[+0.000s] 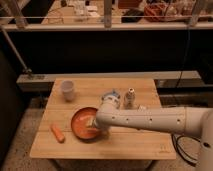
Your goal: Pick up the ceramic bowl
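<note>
Currently end effector [91,121] sits down inside the ceramic bowl [80,123], at its right side; finger spacing not discernible, can't tell whether it grips anything. One arm [150,120], white, reaching in from the right. One bowl: wide, shallow, round, orange, glossy inside, darker rim, on the counter [130,140] left of centre. Also one white cup [68,90], one carrot-like piece [58,133], one small bottle [130,97].
</note>
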Tool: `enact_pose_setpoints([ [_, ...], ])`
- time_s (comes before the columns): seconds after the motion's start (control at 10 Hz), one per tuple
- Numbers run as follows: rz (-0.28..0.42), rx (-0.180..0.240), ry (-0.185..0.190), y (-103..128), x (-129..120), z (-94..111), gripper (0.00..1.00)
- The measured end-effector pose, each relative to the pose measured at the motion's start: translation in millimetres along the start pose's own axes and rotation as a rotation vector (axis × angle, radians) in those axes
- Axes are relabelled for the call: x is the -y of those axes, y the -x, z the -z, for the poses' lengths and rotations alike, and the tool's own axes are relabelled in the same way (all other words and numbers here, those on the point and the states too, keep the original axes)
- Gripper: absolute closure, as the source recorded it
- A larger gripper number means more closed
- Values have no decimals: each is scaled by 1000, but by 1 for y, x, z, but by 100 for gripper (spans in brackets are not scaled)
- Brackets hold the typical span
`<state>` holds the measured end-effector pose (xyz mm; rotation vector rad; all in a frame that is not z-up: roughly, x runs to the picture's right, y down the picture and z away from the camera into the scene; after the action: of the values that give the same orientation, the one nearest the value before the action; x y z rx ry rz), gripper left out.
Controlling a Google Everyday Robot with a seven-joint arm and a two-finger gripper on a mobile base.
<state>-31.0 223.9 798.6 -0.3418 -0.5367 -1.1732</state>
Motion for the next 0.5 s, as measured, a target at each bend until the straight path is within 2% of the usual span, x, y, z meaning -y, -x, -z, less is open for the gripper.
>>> enact_pose_setpoints([
  [0.1,1,3,-1,2,0,-1,31],
  [0.3,1,8,-5,5,-1,-1,52],
  [0.5,-1,11,-6,7,-2,-1,67],
])
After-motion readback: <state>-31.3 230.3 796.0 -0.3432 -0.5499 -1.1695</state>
